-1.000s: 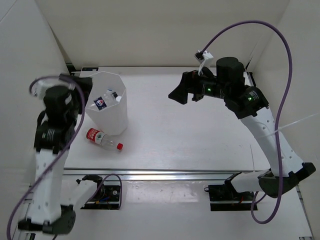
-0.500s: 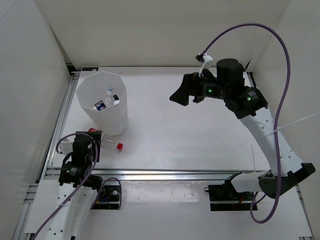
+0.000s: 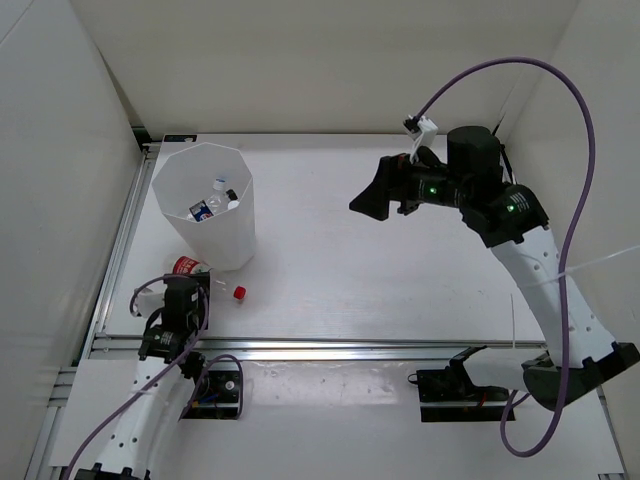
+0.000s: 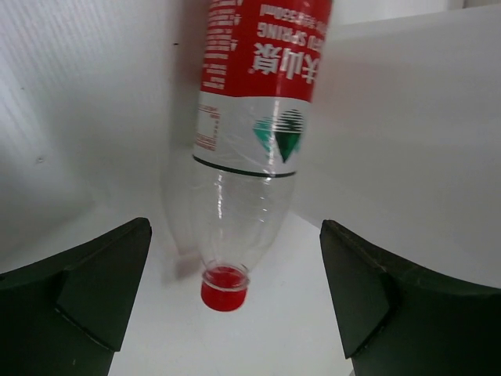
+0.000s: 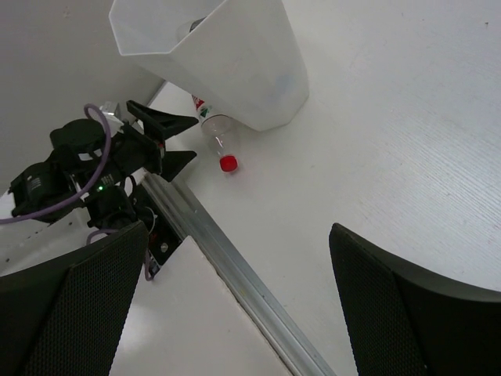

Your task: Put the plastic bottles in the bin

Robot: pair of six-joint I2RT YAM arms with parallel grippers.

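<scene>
The white faceted bin (image 3: 228,243) stands at the back left of the table. Inside it lie a blue-labelled bottle (image 3: 203,209) and a dark-capped bottle (image 3: 229,197). The red-labelled bottle (image 3: 210,281) lies on the table just in front of the bin, with its red cap (image 3: 240,293) pointing right. My left gripper (image 3: 194,288) is low and open at this bottle. In the left wrist view the bottle (image 4: 252,133) lies between and beyond the spread fingers, cap (image 4: 225,292) nearest. My right gripper (image 3: 384,196) is open and empty, high over the table's middle.
An aluminium rail (image 3: 350,349) runs along the table's near edge, and another rail (image 3: 118,250) runs along the left side. The right wrist view shows the bin (image 5: 235,70), the red-labelled bottle (image 5: 213,129) and the left arm (image 5: 86,180) by the rail.
My left arm has dropped from beside the bin's rim to the table and closed in on the red-labelled bottle. My right arm has shifted slightly right.
</scene>
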